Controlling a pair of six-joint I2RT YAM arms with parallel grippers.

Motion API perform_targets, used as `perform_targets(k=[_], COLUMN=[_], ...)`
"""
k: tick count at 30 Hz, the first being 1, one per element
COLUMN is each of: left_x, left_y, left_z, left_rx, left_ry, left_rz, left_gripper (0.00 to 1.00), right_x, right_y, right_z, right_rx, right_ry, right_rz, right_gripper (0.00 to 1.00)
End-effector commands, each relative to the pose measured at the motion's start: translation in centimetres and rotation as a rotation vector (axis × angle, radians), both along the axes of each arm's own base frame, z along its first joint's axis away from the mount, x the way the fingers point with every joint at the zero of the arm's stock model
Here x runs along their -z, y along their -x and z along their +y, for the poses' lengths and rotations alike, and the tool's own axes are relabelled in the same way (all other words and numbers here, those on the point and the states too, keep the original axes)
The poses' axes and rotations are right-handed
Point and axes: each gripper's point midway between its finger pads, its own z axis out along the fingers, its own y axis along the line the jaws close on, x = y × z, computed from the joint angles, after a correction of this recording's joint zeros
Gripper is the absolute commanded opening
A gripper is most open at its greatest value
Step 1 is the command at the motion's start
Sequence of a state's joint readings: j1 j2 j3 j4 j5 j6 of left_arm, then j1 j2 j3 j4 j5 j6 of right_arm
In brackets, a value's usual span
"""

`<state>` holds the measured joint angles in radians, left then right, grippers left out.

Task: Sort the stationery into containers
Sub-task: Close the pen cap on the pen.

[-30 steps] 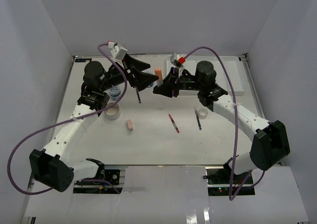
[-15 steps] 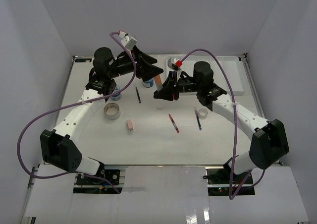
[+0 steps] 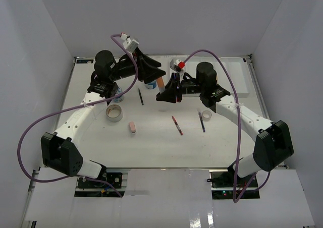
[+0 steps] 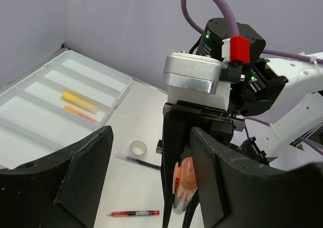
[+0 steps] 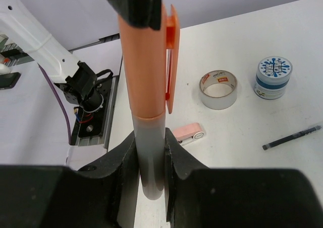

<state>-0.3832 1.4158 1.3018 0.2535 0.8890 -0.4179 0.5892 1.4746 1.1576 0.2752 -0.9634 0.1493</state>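
Note:
My right gripper (image 3: 167,91) is shut on the grey barrel of an orange marker (image 3: 160,82) and holds it above the table's middle. In the right wrist view the marker (image 5: 145,71) stands up from the jaws (image 5: 151,160). My left gripper (image 3: 150,75) is open, its jaws on either side of the marker's cap end. In the left wrist view the cap (image 4: 185,178) sits close to the right-hand finger (image 4: 222,182), not gripped. The white divided tray (image 4: 30,94) holds a yellow marker (image 4: 78,102); the tray (image 3: 241,79) lies at the far right.
On the table lie a large tape roll (image 3: 114,113), a pink eraser (image 3: 132,127), a red pen (image 3: 177,125), two black pens (image 3: 141,96) (image 3: 202,122), a small tape roll (image 3: 206,115) and two blue-lid jars (image 3: 117,94) (image 3: 150,84).
My left arm has moved only a little and its open gripper has begun to close around the marker's cap end. My right gripper has kept hold of the marker and barely moved.

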Motion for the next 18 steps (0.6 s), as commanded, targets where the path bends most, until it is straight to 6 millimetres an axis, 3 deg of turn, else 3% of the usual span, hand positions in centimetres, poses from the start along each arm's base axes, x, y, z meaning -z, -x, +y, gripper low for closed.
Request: perform_targets(k=[1,10,18], left_x=[-1.56,-2.18,-1.40], left_y=[2.16,2.69,2.76], left_z=[0.26,0.24,0.27], left_rx=[0.055,0.078,0.076], left_ry=[0.026,0.043,0.036], left_rz=[-0.053,-0.065,-0.040], left_gripper=[0.73,0.71,0.59], right_x=[-2.75,-2.57,-2.89], right_y=[-0.16,-0.19,-0.30], right_z=[0.17,0.13,0.14], right_rx=[-0.012,-0.006,-0.004], right_ry=[-0.045,-0.043,-0.049], right_rz=[-0.064,-0.061,-0.065], right_gripper=[0.09,0.09,0.09])
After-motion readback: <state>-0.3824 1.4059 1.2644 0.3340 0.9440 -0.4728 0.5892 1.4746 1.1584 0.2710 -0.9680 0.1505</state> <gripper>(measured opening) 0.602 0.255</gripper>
